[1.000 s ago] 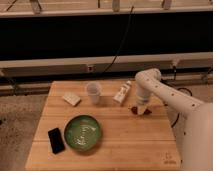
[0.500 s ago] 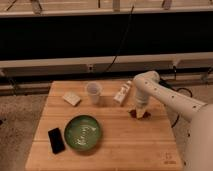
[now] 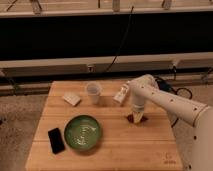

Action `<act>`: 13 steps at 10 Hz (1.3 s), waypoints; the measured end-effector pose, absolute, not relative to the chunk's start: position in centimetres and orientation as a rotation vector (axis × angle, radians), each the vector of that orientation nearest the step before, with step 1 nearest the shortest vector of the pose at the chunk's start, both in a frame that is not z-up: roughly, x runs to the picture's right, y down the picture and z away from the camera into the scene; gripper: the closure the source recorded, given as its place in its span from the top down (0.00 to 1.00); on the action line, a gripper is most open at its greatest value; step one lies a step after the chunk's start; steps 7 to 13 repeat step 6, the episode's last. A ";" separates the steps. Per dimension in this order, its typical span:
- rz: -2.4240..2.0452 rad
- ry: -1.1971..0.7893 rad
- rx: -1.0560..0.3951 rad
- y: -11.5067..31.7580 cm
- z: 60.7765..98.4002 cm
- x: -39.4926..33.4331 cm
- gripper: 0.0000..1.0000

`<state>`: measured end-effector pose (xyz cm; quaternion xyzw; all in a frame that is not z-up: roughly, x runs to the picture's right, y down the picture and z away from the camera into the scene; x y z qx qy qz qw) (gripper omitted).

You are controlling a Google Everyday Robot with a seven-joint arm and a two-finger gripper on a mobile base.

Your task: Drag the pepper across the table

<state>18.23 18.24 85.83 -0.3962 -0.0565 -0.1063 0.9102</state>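
A: Where's the pepper [image 3: 133, 119] relative to the green bowl [image 3: 82, 133]?

B: To the bowl's right and slightly farther back on the counter [image 3: 115, 150], near the right edge. It shows as a small dark red-brown shape at the foot of the arm.

A: And the claw [image 3: 137, 118]?

B: Directly over the pepper, pointing straight down, apparently touching it. I cannot tell how the claw is set.

A: Which step, then?

B: Contact looks made, so I'd judge the drag itself is in hand. Next it calls for steady downward pressure and a low sideways sweep, probably toward the bowl, steering past the white cup [image 3: 93, 93] behind it.
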 end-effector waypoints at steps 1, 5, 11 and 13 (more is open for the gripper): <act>-0.234 -0.119 -0.821 18.5 85.7 17.9 0.00; -0.293 -0.139 -0.830 20.5 84.1 14.8 0.00; -0.297 -0.140 -0.832 20.6 84.0 14.8 0.00; -0.297 -0.140 -0.832 20.6 84.0 14.8 0.00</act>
